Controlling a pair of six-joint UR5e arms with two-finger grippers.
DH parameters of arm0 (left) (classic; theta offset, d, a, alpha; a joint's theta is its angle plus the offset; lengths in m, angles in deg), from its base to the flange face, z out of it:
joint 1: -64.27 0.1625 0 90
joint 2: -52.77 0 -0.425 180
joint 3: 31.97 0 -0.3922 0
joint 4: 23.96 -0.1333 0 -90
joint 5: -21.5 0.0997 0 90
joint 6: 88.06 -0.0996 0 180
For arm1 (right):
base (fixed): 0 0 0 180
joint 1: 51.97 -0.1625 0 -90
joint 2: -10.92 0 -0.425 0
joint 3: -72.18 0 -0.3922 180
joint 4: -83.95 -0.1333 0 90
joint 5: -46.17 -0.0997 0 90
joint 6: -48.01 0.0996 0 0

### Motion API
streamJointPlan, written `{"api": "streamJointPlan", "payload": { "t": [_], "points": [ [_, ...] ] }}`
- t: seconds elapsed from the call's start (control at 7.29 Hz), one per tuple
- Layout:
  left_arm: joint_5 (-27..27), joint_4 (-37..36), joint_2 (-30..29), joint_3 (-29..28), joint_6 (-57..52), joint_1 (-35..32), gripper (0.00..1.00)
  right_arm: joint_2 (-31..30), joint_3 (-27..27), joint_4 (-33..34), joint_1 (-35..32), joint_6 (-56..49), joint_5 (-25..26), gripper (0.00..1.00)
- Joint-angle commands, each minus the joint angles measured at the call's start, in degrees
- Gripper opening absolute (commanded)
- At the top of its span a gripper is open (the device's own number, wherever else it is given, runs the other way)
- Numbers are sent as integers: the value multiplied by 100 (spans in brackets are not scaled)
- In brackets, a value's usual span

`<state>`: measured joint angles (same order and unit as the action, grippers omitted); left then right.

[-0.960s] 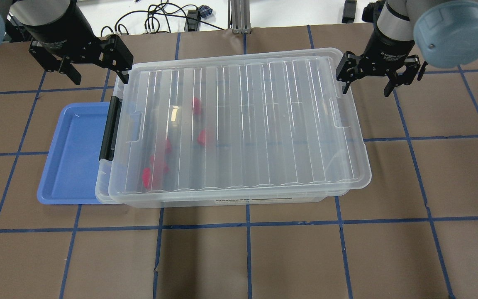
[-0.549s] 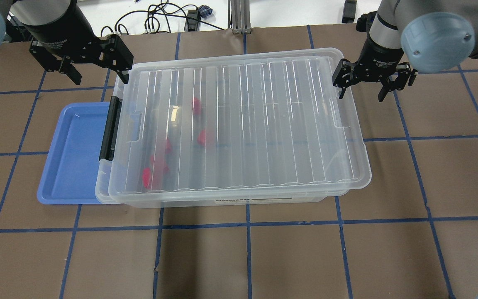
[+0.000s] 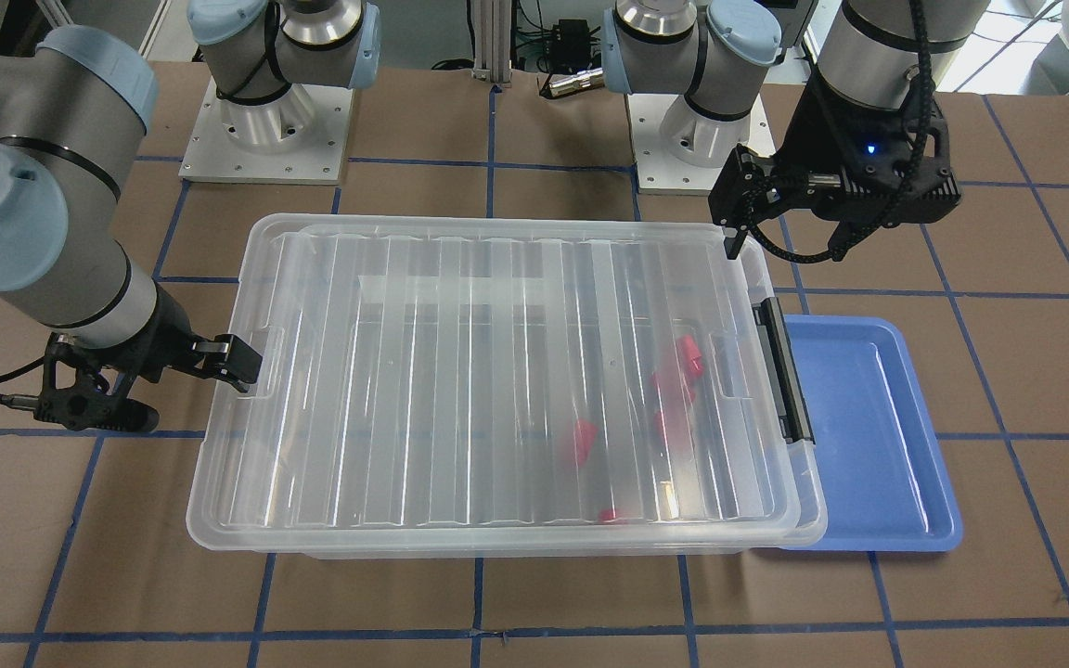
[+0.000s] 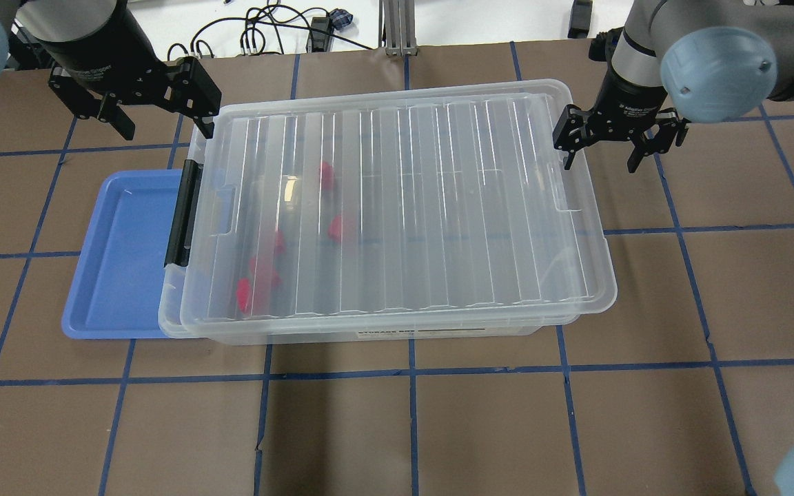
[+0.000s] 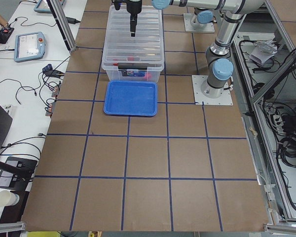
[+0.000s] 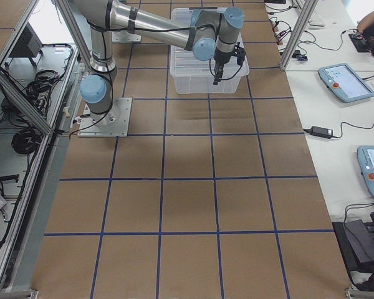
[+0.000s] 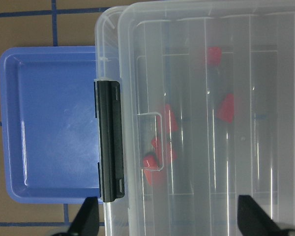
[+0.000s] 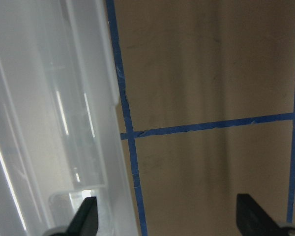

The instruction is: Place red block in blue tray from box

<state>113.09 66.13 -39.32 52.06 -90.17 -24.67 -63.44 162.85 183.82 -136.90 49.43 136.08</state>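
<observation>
red block (image 4: 336, 228): inside the lidded box (image 4: 452, 207), one of several | blue tray (image 4: 118, 255): just beside the box's black latch (image 4: 180, 213) | left gripper (image 4: 166, 131): jaws wide, above the latch-end corner | right gripper (image 4: 600, 164): jaws wide, straddling the opposite rim

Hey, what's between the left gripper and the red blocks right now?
The box's clear ribbed lid, lying shifted over the red blocks. The left gripper is open near the lid's corner, outside the box. The overhead and left wrist views show it.

A robotics lab: arm bases (image 3: 261, 139) bolted to a desk (image 6: 187, 205) gridded with blue tape (image 6: 174, 179), aluminium framing (image 6: 294, 31), and teach pendants (image 6: 344, 83) and cables (image 6: 346, 128) at two o'clock in the exterior right view.
</observation>
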Motion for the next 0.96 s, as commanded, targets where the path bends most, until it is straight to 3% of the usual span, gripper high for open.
{"api": "streamJointPlan", "payload": {
  "t": [0.0,0.82],
  "points": [
    [0,0,7,9,0,0,100,45,-6,-3,213,-202,0,100],
    [0,0,42,53,0,0,100,36,-67,-3,863,-869,9,100]
  ]
}}
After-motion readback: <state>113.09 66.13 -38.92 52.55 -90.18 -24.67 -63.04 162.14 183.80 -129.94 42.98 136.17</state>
